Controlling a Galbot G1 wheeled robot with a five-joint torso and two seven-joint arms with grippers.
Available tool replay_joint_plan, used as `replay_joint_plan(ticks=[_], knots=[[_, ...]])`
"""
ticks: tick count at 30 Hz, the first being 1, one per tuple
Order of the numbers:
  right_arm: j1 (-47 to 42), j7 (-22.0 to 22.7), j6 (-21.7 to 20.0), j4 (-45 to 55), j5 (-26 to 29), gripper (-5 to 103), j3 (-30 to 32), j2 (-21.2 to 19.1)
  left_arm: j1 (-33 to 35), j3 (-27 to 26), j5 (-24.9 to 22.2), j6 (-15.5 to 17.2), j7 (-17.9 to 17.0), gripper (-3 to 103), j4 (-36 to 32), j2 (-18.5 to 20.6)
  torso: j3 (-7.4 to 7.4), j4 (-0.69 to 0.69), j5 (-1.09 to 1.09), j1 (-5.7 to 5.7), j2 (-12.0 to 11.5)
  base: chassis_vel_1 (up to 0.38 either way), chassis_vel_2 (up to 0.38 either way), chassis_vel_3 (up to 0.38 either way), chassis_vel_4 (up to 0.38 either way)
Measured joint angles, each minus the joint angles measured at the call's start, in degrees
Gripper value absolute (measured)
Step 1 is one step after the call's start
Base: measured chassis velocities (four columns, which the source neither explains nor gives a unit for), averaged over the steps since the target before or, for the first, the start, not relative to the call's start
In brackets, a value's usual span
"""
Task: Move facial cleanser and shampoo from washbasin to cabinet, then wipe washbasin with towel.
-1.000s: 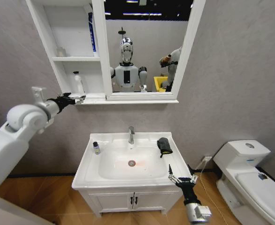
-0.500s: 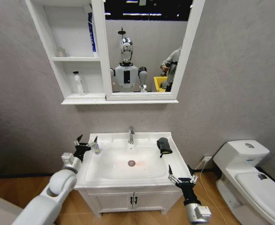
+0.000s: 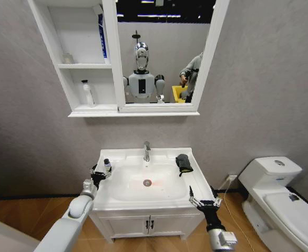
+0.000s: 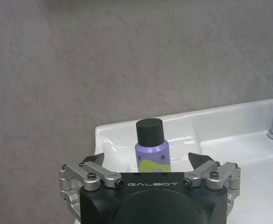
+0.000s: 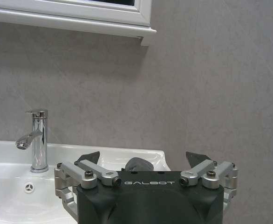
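Note:
A small purple bottle (image 3: 108, 165) with a black cap stands on the left rim of the white washbasin (image 3: 104, 193). My left gripper (image 3: 98, 173) is open just in front of it. In the left wrist view the bottle (image 4: 151, 145) stands between the spread fingers (image 4: 95, 161), untouched. A white bottle (image 3: 86, 93) stands on the lower shelf of the cabinet (image 3: 80, 65). The dark towel (image 3: 184, 163) lies bundled on the basin's right rim. My right gripper (image 3: 202, 198) hangs open at the basin's front right corner, with the towel (image 5: 137, 164) beyond it.
A chrome tap (image 3: 147, 151) stands at the back of the bowl. The mirror (image 3: 162, 52) adjoins the cabinet. A blue item (image 3: 102, 37) leans in the upper shelf. A white toilet (image 3: 277, 194) stands to the right, and the low vanity doors (image 3: 150, 224) are below.
My left arm came down from the cabinet's lower shelf to the basin's left rim and closed in on the purple bottle. The right arm has not moved.

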Motion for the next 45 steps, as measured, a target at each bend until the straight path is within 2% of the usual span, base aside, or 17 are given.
replay_joint_plan(ticks=[5,12,17,21,23,29,32,33,34,37,38,39,40,41,42,44,45], knots=[[0.05,0.00,0.18,-0.40,0.07,100,0.14,-0.03,-1.52,0.02,-1.51,0.67,0.88,103,2.65,-1.21,0.00,0.01,0.00,0.00,0.00,0.000,0.000,0.000,0.000],[0.15,-0.05,0.32,-0.62,0.29,100,0.50,-0.10,-3.83,-0.15,-2.82,0.27,2.99,82,6.99,-3.58,0.00,0.01,0.00,0.00,0.00,0.000,0.000,0.000,0.000],[-0.13,-0.06,0.54,-0.89,0.68,100,0.94,-0.24,-4.84,-0.36,-3.84,-0.19,3.88,60,9.04,-4.42,0.00,0.00,0.00,0.00,0.00,0.000,0.000,0.000,0.000],[-0.20,-0.07,0.65,-1.01,0.73,100,0.96,-0.23,-4.91,-0.58,-3.60,-0.61,4.40,55,9.45,-4.45,0.00,0.00,0.00,0.00,0.00,0.000,0.000,0.000,0.000],[-0.23,-0.08,0.73,-1.11,0.73,100,0.93,-0.15,-4.87,-0.74,-3.87,-0.68,4.49,44,9.46,-4.29,0.00,0.01,0.00,0.00,0.00,0.000,0.000,0.000,0.000],[-0.42,-0.10,0.85,-1.13,0.70,100,0.84,-0.04,-3.90,-1.07,-2.76,-1.64,4.83,42,7.39,-2.80,0.00,0.01,-0.03,0.00,0.00,0.000,0.000,0.000,0.000],[-0.44,-0.11,0.87,-1.03,0.70,100,0.83,-0.03,-2.50,-1.24,-3.01,-1.03,3.92,42,1.73,-0.11,0.00,0.00,-0.02,0.00,0.00,0.000,0.000,0.000,0.000],[-0.35,-0.10,0.87,-0.87,0.70,100,0.83,-0.01,-1.67,-1.24,-4.57,0.67,2.05,42,-2.55,1.98,0.00,0.00,-0.03,0.00,0.00,0.000,0.000,0.000,0.000],[-0.35,-0.10,0.87,-0.87,0.70,100,0.83,-0.01,-1.67,-1.24,-4.57,0.67,2.05,42,-2.55,1.98,0.00,0.00,-0.03,0.00,0.00,0.000,0.000,0.000,0.000],[0.02,-0.07,0.85,-0.55,0.72,100,0.66,0.30,-0.75,-2.37,-13.06,7.20,-5.92,42,-17.65,11.87,0.00,0.05,-0.03,0.00,0.00,0.000,0.000,0.000,0.000],[0.02,-0.07,0.85,-0.55,0.72,100,0.66,0.30,-0.75,-2.37,-13.06,7.20,-5.92,42,-17.65,11.87,0.00,0.05,-0.03,0.00,0.00,0.000,0.000,0.000,0.000],[0.14,-0.08,0.79,-0.36,0.56,100,0.37,0.32,-1.86,-3.23,-19.40,9.58,-8.25,42,-24.14,18.04,-0.01,0.01,0.00,-0.01,0.01,0.000,0.000,0.000,0.000],[0.14,-0.08,0.70,-0.21,0.43,100,0.15,0.28,-3.31,-3.76,-23.82,11.10,-9.61,42,-27.08,21.98,-0.01,0.01,0.02,-0.01,0.02,0.000,0.000,0.000,0.000],[0.14,-0.08,0.70,-0.21,0.43,100,0.15,0.28,-3.31,-3.76,-23.82,11.10,-9.61,42,-27.08,21.98,-0.01,0.01,0.02,-0.01,0.02,0.000,0.000,0.000,0.000],[0.19,-0.12,0.58,0.20,0.24,100,-0.06,0.18,-7.07,-4.12,-30.27,13.56,-11.30,42,-30.16,27.56,0.00,0.02,0.00,-0.01,0.02,0.000,0.000,0.000,0.000],[0.25,-0.15,0.30,0.65,0.21,100,-0.22,0.08,-12.24,-3.92,-37.30,16.91,-12.49,42,-32.06,32.58,0.00,0.00,-0.01,-0.01,0.02,0.000,0.000,0.000,0.000],[0.25,-0.15,0.30,0.65,0.21,100,-0.22,0.08,-12.24,-3.92,-37.30,16.91,-12.49,42,-32.06,32.58,0.00,0.00,-0.01,-0.01,0.02,0.000,0.000,0.000,0.000]])
